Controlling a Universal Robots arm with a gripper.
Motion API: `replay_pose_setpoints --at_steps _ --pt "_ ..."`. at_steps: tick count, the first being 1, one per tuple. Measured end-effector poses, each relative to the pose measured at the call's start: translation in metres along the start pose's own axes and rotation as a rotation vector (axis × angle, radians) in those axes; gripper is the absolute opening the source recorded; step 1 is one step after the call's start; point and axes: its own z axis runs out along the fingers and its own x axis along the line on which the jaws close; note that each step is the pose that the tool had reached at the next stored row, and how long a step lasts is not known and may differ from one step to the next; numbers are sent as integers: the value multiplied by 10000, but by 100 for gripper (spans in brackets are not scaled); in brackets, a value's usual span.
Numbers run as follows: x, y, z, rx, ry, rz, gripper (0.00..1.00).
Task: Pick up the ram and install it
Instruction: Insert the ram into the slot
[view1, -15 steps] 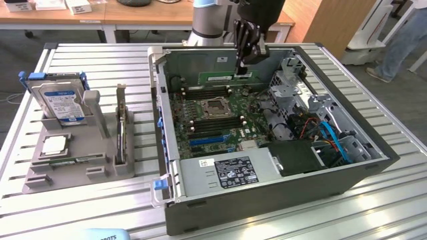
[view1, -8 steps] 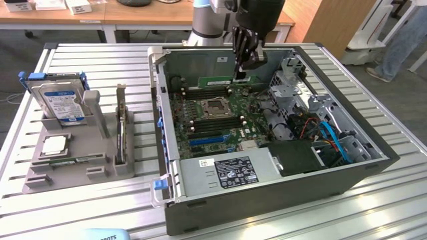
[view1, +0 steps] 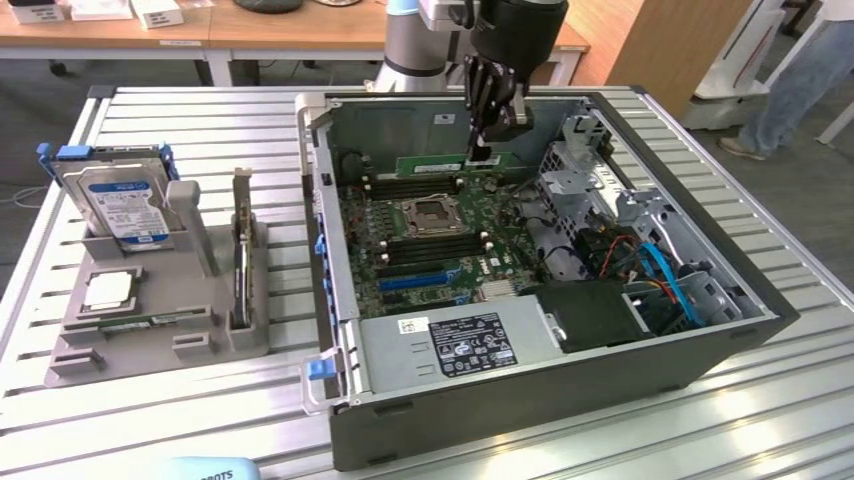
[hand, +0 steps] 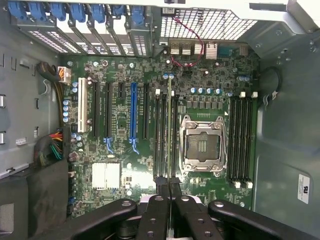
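1. The gripper (view1: 482, 150) was closed narrowly on the ram (view1: 434, 160) (a green stick, held on edge).
2. The ram hung inside the computer case (view1: 534, 400), over the memory slots (hand: 162, 135) beside the processor socket (hand: 201, 145).

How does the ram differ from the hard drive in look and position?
The ram is a slim green strip; the hard drive is a bulkier silver block with a blue-white label. The ram is held by the gripper inside the open computer case; the hard drive stands in the gray holder outside it. Both stand on edge.
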Motion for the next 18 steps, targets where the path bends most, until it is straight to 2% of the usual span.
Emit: replay_pose_setpoints --at_steps 8,18 --pt "1 -1 59 0 3 0 12" --pt "3 -3 165 0 33 0 12"
